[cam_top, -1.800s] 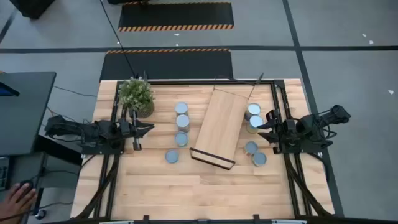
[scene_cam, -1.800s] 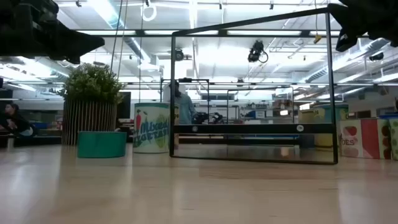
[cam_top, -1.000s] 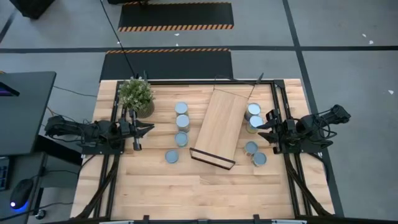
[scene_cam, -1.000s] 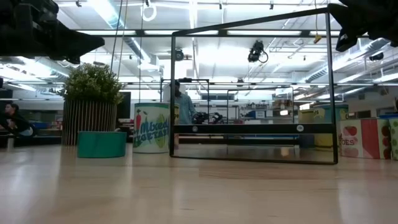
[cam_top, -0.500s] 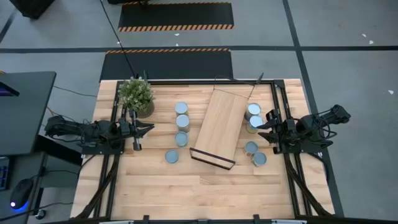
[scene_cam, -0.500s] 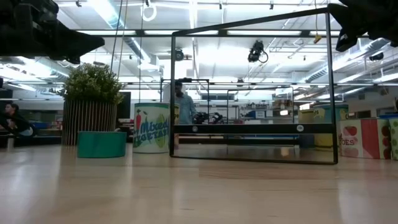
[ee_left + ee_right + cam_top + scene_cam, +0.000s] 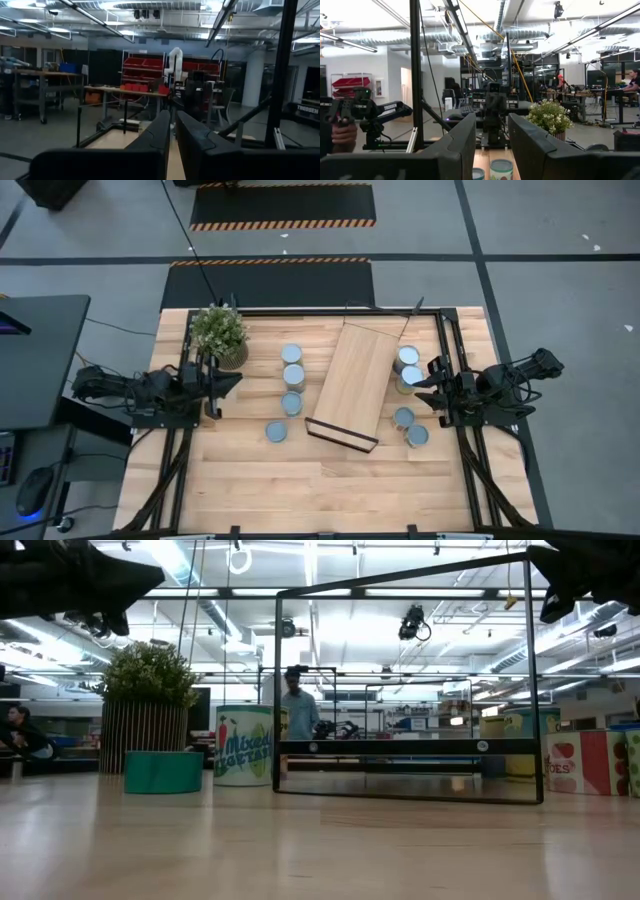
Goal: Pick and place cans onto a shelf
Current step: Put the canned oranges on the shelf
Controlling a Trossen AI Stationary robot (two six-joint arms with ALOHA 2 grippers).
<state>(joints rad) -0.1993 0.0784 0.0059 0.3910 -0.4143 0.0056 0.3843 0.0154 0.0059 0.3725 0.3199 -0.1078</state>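
Cans [image 7: 291, 378] are seen on the table [image 7: 260, 480] either side of the bare shelf [image 7: 355, 380]. Left pincer [image 7: 232, 383] is held closed and right pincer [image 7: 421, 385] part open, both empty, above the table's edges.

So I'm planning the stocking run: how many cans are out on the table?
8 cans: four left of the shelf, at; four right, at. None looks hidden.

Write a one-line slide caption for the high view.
Eight cans stand on the table either side of an empty shelf; left gripper waits shut and right gripper part open at the edges.
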